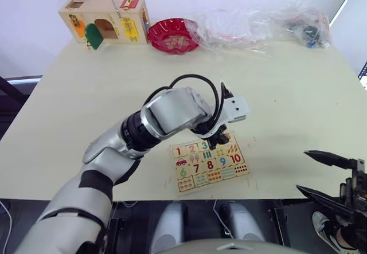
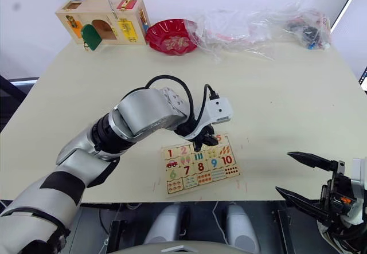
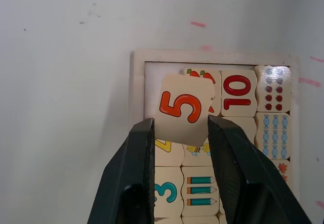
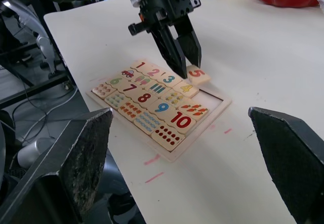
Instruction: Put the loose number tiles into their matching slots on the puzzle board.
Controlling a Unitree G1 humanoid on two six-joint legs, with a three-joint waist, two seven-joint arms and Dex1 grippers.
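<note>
Fingers [image 3: 139, 168] of the left gripper [image 3: 179, 133], black and ribbed, are pinching a square pale-wood tile [image 3: 185, 109] printed with an orange 5, hovering over the flat wooden board [image 1: 210, 163]'s empty recess at its 1 o'clock corner. The right gripper [image 2: 301, 178] is gaping wide, holding nothing, at the board's 3 o'clock.

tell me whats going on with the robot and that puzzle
The left gripper holds the number 5 tile between its fingers, tilted over the far corner of the puzzle board, where the slot at the end of the number row is still bare. Tiles 1 to 4 already sit in that row. The right gripper waits open off to the side.
</note>
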